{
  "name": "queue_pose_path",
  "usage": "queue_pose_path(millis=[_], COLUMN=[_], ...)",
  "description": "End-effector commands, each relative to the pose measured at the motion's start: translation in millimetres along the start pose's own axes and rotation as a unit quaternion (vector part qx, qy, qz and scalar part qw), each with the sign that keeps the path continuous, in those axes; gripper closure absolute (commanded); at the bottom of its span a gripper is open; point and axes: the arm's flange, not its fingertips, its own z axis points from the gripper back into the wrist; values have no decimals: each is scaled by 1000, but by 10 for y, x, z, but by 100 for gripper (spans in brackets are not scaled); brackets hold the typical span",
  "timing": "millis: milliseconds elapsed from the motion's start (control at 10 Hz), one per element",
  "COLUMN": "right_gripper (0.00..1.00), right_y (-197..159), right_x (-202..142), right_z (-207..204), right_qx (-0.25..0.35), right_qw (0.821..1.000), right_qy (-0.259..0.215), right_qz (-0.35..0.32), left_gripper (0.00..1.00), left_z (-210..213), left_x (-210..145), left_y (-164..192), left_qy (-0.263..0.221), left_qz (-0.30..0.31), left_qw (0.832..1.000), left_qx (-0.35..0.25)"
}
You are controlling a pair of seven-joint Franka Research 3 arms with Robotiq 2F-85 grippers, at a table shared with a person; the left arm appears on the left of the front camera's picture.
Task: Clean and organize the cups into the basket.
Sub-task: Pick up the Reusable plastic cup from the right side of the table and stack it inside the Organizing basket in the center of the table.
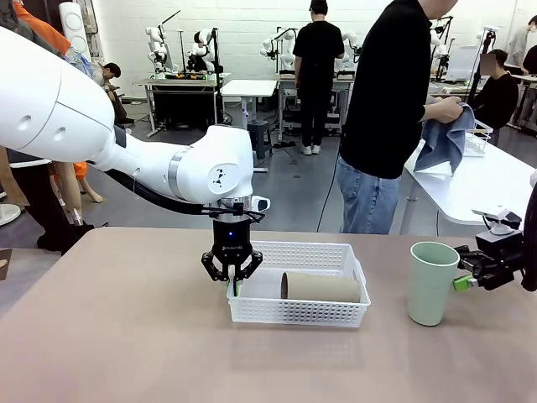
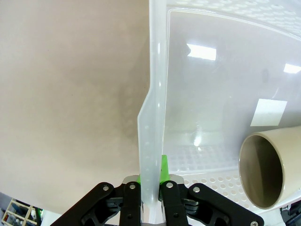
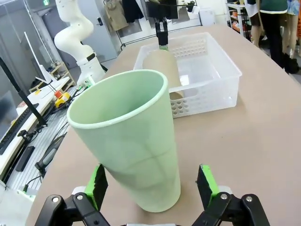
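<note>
- Left end effector [image 1: 232, 267] pinches the basket [image 1: 294, 312] wall, which looks thin and flexible.
- Right end effector [image 3: 151, 181] gapes around 1 mint cup [image 1: 431, 283], probably not touching it; judged light, stiff, smooth, so grip mid-body.

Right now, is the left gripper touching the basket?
Touching. The left wrist view shows the left gripper shut on the basket, its jaws pinching the side wall from both sides.
</note>
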Motion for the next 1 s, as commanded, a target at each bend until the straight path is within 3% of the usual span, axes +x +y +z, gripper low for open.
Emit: queue_pose_path(millis=[0, 900], right_gripper=[0, 0], right_y=[-102, -305], right_x=[4, -55], right_z=[8, -65], right_qx=[32, 72], right_qw=[999, 996], right_qy=[17, 26], right_qz=[-6, 39], left_gripper=[100, 100], left_z=[3, 3], left_x=[1, 1], left_y=[35, 35], left_qy=[3, 3], left_qz=[-7, -7], left_qw=[1000, 1000], left_qx=[2, 2])
